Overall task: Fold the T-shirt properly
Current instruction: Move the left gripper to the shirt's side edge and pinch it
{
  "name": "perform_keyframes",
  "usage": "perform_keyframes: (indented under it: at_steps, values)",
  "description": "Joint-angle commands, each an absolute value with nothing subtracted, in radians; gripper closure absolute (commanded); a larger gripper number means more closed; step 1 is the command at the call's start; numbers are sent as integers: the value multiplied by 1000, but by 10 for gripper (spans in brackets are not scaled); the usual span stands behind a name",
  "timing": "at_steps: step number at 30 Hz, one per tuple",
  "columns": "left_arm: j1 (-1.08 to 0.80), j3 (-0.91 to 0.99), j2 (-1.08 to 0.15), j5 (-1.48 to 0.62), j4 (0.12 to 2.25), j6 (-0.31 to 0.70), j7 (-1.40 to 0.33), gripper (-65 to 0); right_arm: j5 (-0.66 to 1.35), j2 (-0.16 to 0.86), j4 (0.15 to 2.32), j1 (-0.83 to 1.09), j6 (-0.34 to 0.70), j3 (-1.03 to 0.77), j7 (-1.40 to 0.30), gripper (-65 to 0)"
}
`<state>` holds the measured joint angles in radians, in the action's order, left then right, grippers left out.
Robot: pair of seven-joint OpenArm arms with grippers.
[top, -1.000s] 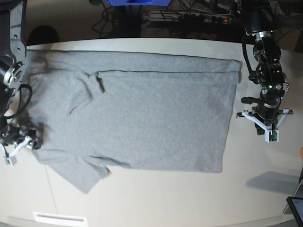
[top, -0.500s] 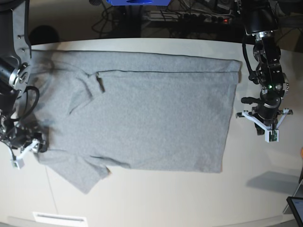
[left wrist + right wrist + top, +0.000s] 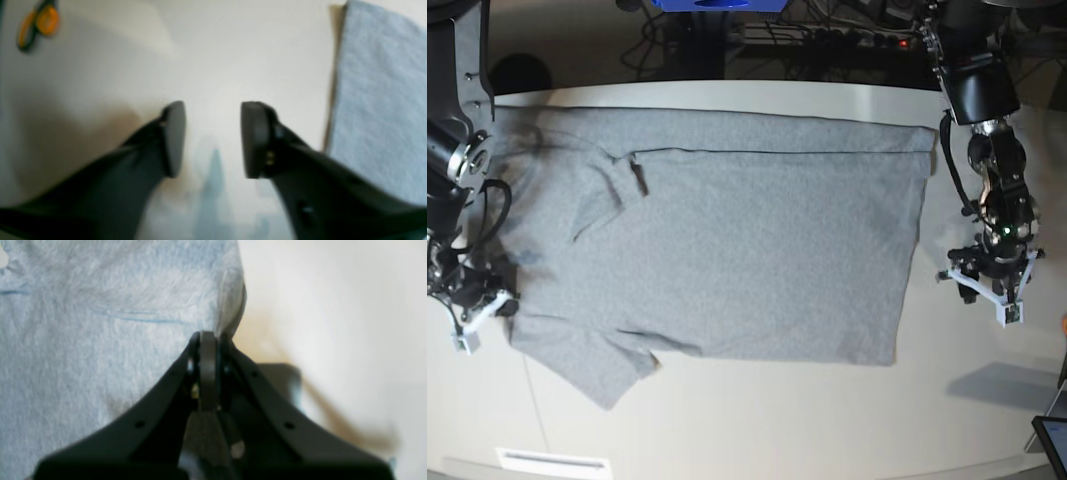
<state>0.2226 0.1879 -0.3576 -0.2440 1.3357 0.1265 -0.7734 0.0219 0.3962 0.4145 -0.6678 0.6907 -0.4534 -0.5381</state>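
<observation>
In the right wrist view, a raised edge of the grey T-shirt is pinched between the closed fingers of the right gripper. The left gripper is held open and empty over bare table, the shirt's edge lying just right of it.

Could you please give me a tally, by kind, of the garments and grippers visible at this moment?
T-shirt: 1
Grippers: 2, the left gripper open over the bare table, the right gripper shut on the shirt's edge
Total: 3
</observation>
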Motion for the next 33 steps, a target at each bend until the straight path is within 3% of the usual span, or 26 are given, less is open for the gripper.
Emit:
perform_keyframes:
  at_steps: [1,8,21,26,33]
  values:
    - [278,193,-378,-248,1311,120,-748,-346,10,404,420,-688,698,-450,-553,-3]
    - [509,193,-369,-249,978,363,-748,-378,8,406,423,-687,698,-450,-556,-3]
    - [765,180,-397,-487,499,478,-664,-380,7,410,429,-673,698,-449,-556,-3]
    - [788,174,-358,-487,481,475,-665,-380,7,412,429,-673,698,-447,-556,-3]
    - [788,24,-311,-495,476,469,-664,-380,7,412,429,-673,698,-447,-558,-3]
